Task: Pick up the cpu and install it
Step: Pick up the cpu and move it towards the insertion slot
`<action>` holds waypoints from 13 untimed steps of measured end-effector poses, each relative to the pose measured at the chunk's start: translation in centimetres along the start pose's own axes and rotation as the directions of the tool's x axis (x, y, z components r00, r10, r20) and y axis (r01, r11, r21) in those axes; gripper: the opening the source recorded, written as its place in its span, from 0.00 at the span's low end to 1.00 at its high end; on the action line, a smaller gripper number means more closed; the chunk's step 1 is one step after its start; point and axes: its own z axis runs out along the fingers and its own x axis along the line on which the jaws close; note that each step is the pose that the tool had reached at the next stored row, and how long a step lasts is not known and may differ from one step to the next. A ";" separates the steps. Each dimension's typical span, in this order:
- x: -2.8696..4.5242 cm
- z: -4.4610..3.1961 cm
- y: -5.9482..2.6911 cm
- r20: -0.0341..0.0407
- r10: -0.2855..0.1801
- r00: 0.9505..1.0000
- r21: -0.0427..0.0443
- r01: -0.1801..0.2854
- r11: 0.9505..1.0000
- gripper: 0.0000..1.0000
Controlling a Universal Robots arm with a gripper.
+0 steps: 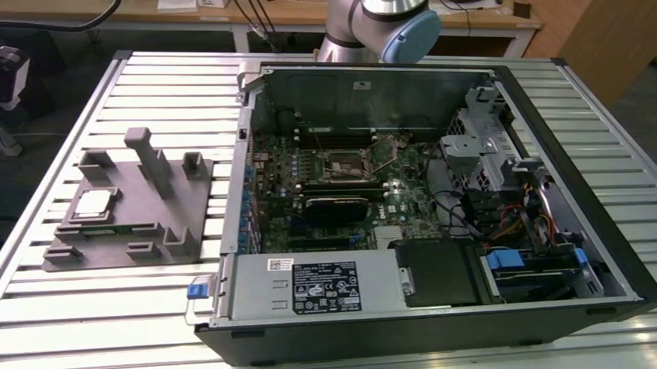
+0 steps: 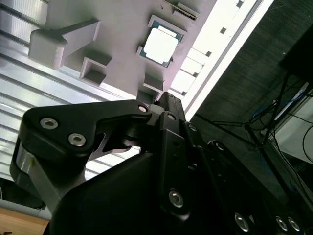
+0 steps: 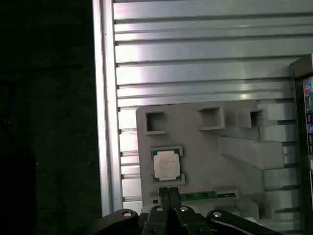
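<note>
The cpu (image 1: 92, 204), a small square chip with a silvery top, lies flat in a recess of the grey holder block (image 1: 134, 219) on the exterior view's left. Both wrist views show the cpu (image 3: 167, 164) (image 2: 159, 45) from high above. My gripper (image 3: 169, 192) (image 2: 164, 98) hangs well above the holder block (image 3: 205, 152), close to the cpu's edge in the picture and not touching it. Its dark fingers are pressed together with nothing between them. The motherboard socket (image 1: 344, 164) sits inside the opened computer case (image 1: 575, 231).
The arm's base (image 1: 375, 27) stands behind the case. The grey block carries tall posts (image 1: 154, 165) and a green memory stick (image 3: 200, 196) beside the cpu. The slatted metal table (image 1: 154, 84) ends in an edge (image 3: 105, 122) near the block, with dark floor beyond.
</note>
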 end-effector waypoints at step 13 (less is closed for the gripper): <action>0.02 0.72 -0.03 0.000 0.000 1.000 0.000 0.000 1.000 0.11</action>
